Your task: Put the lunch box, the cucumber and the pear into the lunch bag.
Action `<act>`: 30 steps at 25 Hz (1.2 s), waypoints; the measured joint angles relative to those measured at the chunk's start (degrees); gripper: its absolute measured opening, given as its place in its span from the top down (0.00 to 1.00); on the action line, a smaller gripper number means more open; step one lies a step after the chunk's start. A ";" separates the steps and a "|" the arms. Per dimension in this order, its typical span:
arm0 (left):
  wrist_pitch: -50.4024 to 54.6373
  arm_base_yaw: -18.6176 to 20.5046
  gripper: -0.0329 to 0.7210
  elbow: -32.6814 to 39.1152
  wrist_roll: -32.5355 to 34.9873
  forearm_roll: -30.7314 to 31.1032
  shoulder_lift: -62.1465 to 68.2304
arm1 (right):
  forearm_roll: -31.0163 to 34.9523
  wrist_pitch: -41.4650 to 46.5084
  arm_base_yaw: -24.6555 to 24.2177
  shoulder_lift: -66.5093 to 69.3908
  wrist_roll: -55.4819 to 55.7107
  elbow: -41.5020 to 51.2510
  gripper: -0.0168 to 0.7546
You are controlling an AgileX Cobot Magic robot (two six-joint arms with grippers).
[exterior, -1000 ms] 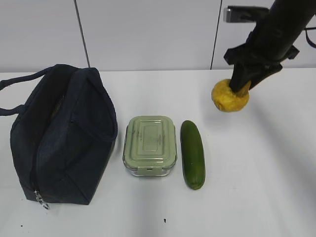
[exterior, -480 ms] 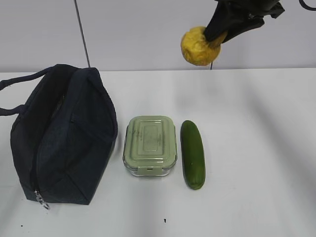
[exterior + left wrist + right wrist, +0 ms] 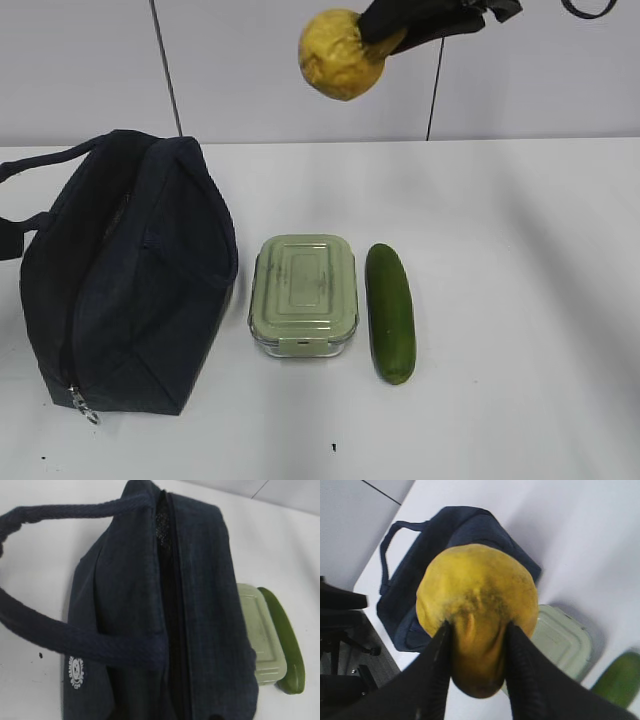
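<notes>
A white counter (image 3: 520, 300) carries three things in a row. The lunch bag (image 3: 125, 275), dark navy with loop handles and its zipper pull at the near end, lies at the left. The lunch box (image 3: 304, 294) with its pale green lid sits just beside it, and the cucumber (image 3: 390, 312) lies just right of the box, parallel to it. A few dark specks dot the near edge.

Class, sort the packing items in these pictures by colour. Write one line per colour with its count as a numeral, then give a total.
Green: 2, the lunch box with its pale green lid, and the cucumber
Yellow: 1, the pear, held in the right gripper
Navy: 1, the lunch bag
Total: 4
</notes>
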 joint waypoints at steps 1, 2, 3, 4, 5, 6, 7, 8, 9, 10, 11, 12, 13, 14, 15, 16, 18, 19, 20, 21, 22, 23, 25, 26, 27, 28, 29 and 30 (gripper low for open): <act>0.48 0.00 0.56 -1.06 0.52 -0.04 2.83 | 1.94 0.00 0.63 0.00 -1.40 0.00 0.64; 0.60 0.00 0.55 -2.07 0.69 -0.04 5.02 | 2.99 0.00 1.19 0.00 -2.05 0.00 0.64; 0.60 0.00 0.55 -3.02 0.81 -0.11 7.47 | 3.95 0.00 1.99 0.00 -2.59 0.00 0.64; 0.65 0.00 0.55 -3.71 0.97 -0.11 9.70 | 4.47 0.00 2.78 0.00 -3.07 0.00 0.64; 0.83 0.00 0.55 -4.48 0.96 -0.11 11.79 | 4.74 0.00 3.78 0.00 -3.75 0.00 0.64; 1.32 0.00 0.55 -5.08 0.96 -0.11 13.39 | 4.90 0.00 4.68 0.00 -4.18 0.00 0.64; 1.87 0.00 0.55 -5.56 0.96 -0.11 15.07 | 5.06 0.00 5.81 0.00 -4.52 0.00 0.64; 2.54 0.00 0.55 -5.80 0.96 -0.11 16.56 | 5.20 0.00 6.98 0.00 -4.93 0.00 0.64; 3.24 0.00 0.55 -5.86 0.96 -0.11 17.74 | 5.20 0.00 8.18 0.00 -5.17 0.00 0.64; 3.95 0.00 0.56 -5.86 0.96 0.07 18.56 | 5.20 0.00 8.98 0.11 -5.32 0.00 0.64; 4.76 0.00 0.58 -5.86 0.96 0.21 19.26 | 5.33 -0.63 10.35 0.23 -5.46 0.00 0.64; 5.43 0.00 0.61 -5.86 0.96 0.44 19.59 | 5.61 -1.54 11.57 0.38 -5.51 0.00 0.64; 5.91 0.00 0.64 -5.91 0.96 0.52 19.64 | 6.14 -1.99 12.17 0.65 -5.60 0.00 0.64; 6.28 0.00 0.68 -5.97 0.96 0.56 19.64 | 6.97 -2.52 12.94 1.17 -5.60 0.00 0.64; 6.50 0.00 0.72 -5.97 0.96 0.56 19.64 | 7.97 -2.97 13.51 2.03 -5.64 0.00 0.64; 6.61 0.00 0.77 -5.97 0.96 0.56 19.64 | 9.28 -3.22 13.82 2.94 -5.64 0.00 0.64; 6.79 0.00 0.87 -6.02 0.96 0.44 19.64 | 12.60 -3.70 14.42 5.23 -5.79 0.00 0.64; 6.83 0.00 0.92 -6.02 0.96 0.25 19.64 | 13.95 -3.99 14.51 6.26 -6.22 0.00 0.64; 7.09 0.00 0.94 -6.02 0.96 -0.22 19.64 | 15.69 -4.72 14.73 7.49 -7.29 0.00 0.64; 7.39 0.00 0.96 -6.02 0.96 -1.31 19.64 | 17.32 -5.26 14.88 8.47 -8.32 0.00 0.64; 7.82 0.00 0.97 -6.02 1.18 -2.88 19.64 | 19.23 -6.09 15.29 9.60 -9.78 0.00 0.64; 8.14 0.00 0.97 -6.02 1.70 -4.75 19.64 | 20.64 -7.00 15.69 10.46 -10.75 0.00 0.64; 8.74 0.00 0.97 -6.02 3.45 -8.46 19.64 | 22.99 -9.97 16.68 12.33 -12.90 0.00 0.64; 8.98 0.00 0.97 -6.02 4.17 -10.14 19.64 | 23.50 -11.29 17.01 12.95 -13.57 0.00 0.64; 9.13 0.00 0.97 -6.02 4.55 -11.15 19.64 | 24.00 -12.65 17.44 13.84 -14.20 0.00 0.64; 9.25 0.00 0.97 -6.02 4.89 -11.83 19.64 | 24.10 -13.18 17.57 14.51 -14.36 0.00 0.64; 9.25 0.00 0.97 -6.02 5.04 -12.01 19.64 | 23.97 -13.76 17.67 15.20 -14.68 0.00 0.64; 9.25 0.00 0.97 -6.02 5.04 -12.01 19.64 | 23.16 -14.42 17.67 16.04 -14.79 0.00 0.64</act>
